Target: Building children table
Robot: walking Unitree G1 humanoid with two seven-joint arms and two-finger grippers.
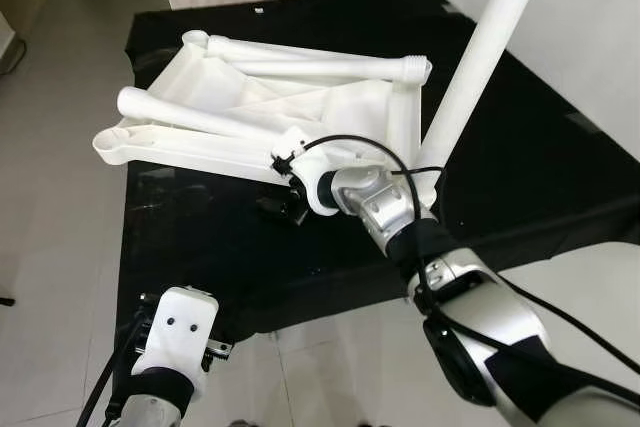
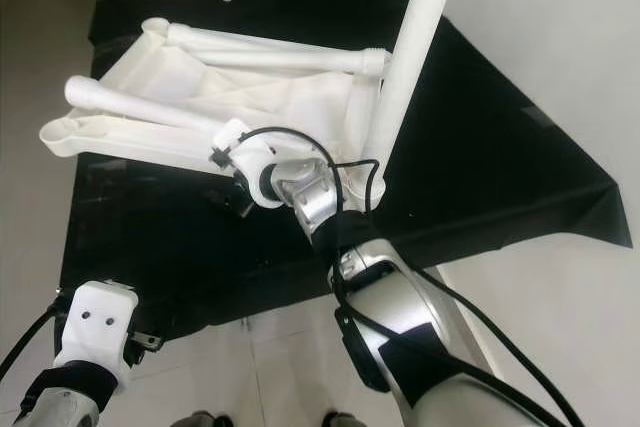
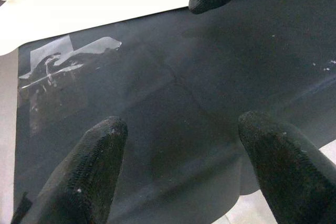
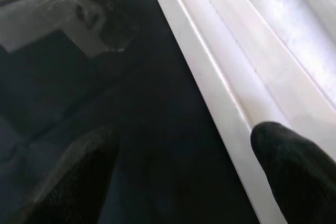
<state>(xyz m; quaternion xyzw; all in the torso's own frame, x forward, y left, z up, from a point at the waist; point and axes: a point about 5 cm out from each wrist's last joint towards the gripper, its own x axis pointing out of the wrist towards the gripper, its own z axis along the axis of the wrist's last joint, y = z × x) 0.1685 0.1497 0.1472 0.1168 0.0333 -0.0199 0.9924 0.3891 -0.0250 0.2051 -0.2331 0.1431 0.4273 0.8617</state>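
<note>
1. The white tabletop [image 1: 240, 97] lies upside down on the black worktop [image 1: 520, 177], toward its far left part, with its near rim facing the robot.
2. One white leg [image 1: 480, 57] stands upright in the near right corner of the tabletop, so that corner looks done; whether it is fully tight I cannot tell.
3. Three more legs lie loose across the upturned tabletop: two legs [image 1: 310, 51] along the far side and another leg [image 1: 185, 115] slanting on the near left. They appear not yet fitted.
4. The right tool [image 4: 178, 171] is at the near rim of the tabletop, its fingers spread, one black finger [image 4: 294, 166] lying against the white edge and holding nothing.
5. The left tool [image 3: 178, 166] hangs low by the worktop's near left edge, fingers spread and empty.
6. My judgement: the build is at an early stage, with most of the legs left to mount.
</note>
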